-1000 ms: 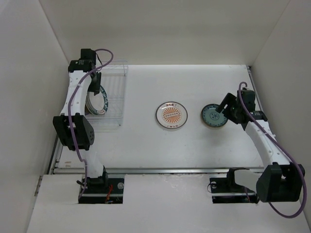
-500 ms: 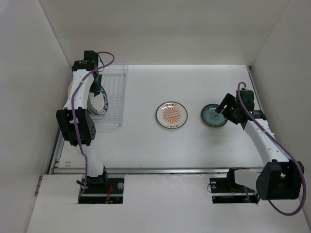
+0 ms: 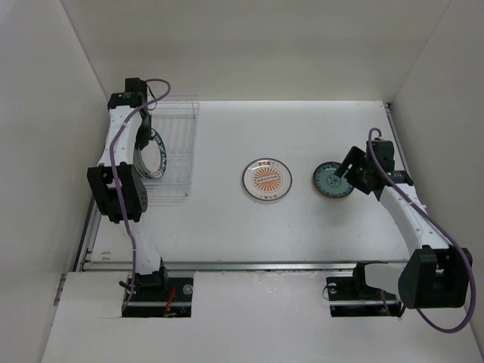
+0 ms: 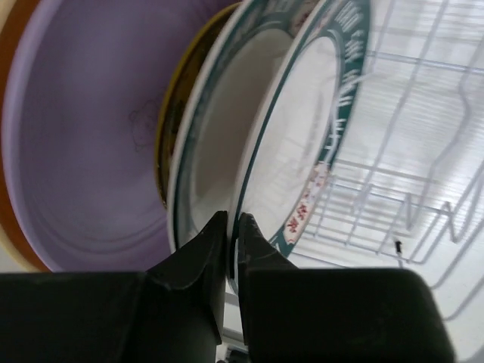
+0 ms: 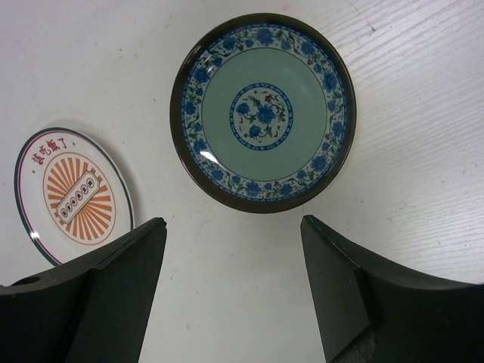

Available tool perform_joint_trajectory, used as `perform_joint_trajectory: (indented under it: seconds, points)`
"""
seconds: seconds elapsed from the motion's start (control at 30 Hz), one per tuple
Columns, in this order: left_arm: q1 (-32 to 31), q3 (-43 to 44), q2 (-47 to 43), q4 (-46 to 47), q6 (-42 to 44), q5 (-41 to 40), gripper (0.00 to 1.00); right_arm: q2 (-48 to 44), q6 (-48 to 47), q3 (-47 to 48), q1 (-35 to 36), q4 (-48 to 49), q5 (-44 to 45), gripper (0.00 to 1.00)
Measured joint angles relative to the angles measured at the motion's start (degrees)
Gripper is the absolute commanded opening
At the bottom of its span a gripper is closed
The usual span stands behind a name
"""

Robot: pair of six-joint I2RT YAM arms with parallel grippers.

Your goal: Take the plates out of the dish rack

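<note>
In the wire dish rack [image 3: 178, 155] I see a purple plate [image 4: 83, 151], a yellow plate [image 4: 169, 125] and a white plate [image 4: 302, 144] standing on edge. The orange plate [image 3: 267, 180] and teal plate [image 3: 333, 181] lie flat outside it.

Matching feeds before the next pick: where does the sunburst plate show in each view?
Top external: mid-frame, the sunburst plate lies just left of the teal plate.
Right wrist: lower left, sunburst plate, with the teal plate up and to its right.
Left wrist: not in it; the left hand grips the teal-rimmed plate there.
Shared landmark: the teal plate, seen in the top and right wrist views.
</note>
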Motion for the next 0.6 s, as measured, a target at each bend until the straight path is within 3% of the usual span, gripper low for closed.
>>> perform_joint_trajectory:
  seconds: [0.37,0.53,0.6]
  points:
    - [-0.35,3.98,-0.92,-4.17,-0.15,3.21,0.00,-0.42,-1.53,0.83,0.46,-0.87,-0.96,0.78]
    - [-0.57,6.03,-6.36,-5.16,0.87,3.61,0.00,-1.90,-5.22,1.51,1.11,0.72,-9.16,0.79]
    - [-0.90,6.88,-8.90,-5.68,1.11,3.61,0.00,-2.19,-6.43,1.62,1.22,1.90,-14.29,0.84]
